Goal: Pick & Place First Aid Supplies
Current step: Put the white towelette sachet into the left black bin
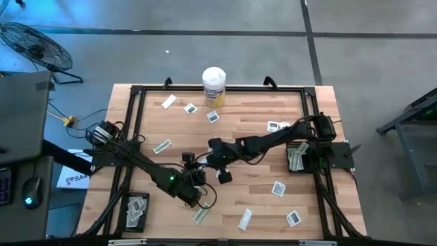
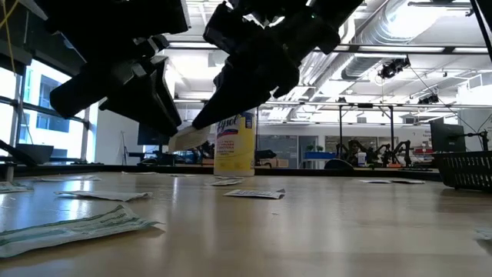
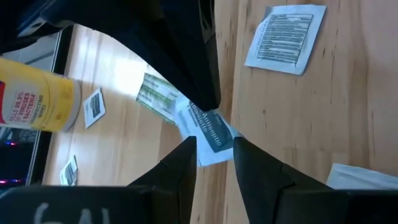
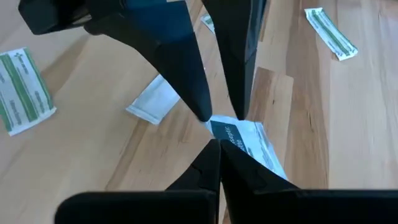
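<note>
Two jaws meet mid-bench: our right gripper (image 4: 214, 134) pinches shut on an antiseptic wipe packet (image 4: 245, 142); our left gripper (image 3: 214, 152) straddles its other end, partly open.

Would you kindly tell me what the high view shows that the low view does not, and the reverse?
Only the high view shows the black tray near the front left corner and a fan on the floor. Only the low view shows the room's ceiling ducts. Both show the yellow-labelled wipes canister, scattered packets and both arms meeting mid-table.
</note>
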Robot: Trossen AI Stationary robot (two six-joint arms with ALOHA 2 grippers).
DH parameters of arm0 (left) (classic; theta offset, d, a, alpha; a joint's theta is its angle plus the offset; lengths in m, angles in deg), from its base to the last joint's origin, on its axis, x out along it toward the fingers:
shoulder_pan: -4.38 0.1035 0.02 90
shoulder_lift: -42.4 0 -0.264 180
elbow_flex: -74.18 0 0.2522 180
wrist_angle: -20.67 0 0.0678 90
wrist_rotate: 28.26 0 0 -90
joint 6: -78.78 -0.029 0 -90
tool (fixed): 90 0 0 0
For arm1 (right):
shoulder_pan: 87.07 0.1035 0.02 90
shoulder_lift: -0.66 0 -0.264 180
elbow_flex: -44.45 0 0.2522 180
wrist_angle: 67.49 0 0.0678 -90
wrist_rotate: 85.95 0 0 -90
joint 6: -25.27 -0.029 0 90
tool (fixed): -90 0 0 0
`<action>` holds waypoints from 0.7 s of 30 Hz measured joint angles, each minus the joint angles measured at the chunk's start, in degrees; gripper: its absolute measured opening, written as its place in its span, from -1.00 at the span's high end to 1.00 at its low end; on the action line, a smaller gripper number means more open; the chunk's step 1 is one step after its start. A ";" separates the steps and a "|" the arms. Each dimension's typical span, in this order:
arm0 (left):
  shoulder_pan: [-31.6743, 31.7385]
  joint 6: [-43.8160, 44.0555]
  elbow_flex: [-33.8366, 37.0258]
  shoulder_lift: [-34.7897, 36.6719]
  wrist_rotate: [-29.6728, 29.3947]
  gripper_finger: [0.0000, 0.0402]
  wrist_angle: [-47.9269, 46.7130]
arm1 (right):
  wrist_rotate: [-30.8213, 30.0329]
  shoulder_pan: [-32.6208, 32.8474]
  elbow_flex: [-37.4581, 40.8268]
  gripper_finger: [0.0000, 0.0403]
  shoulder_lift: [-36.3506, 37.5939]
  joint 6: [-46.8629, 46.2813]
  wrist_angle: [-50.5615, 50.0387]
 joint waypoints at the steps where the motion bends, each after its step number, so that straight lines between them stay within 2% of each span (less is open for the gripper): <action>1: 0.00 -0.52 0.00 0.02 -0.05 0.47 -0.02 | -0.27 0.04 0.00 0.99 0.00 -0.48 0.00; 5: 0.01 -1.23 0.00 0.01 0.75 0.47 -0.13 | -0.50 0.06 -0.02 1.00 0.00 -2.08 -0.36; 10: 0.00 -1.19 0.00 0.00 2.45 0.47 -0.16 | -5.35 -0.08 -0.15 1.00 0.04 -2.89 -1.63; 16: 0.86 -0.22 0.00 0.00 -0.53 0.47 0.63 | -1.85 0.10 -0.15 1.00 0.04 -2.63 -0.45; 19: 2.42 0.73 0.00 0.00 -0.33 0.47 0.69 | -1.32 0.16 -0.15 0.99 0.04 -2.95 0.54; 21: 3.51 0.77 0.00 0.02 1.80 0.47 0.68 | -1.35 0.10 -0.15 0.99 0.07 -3.96 0.87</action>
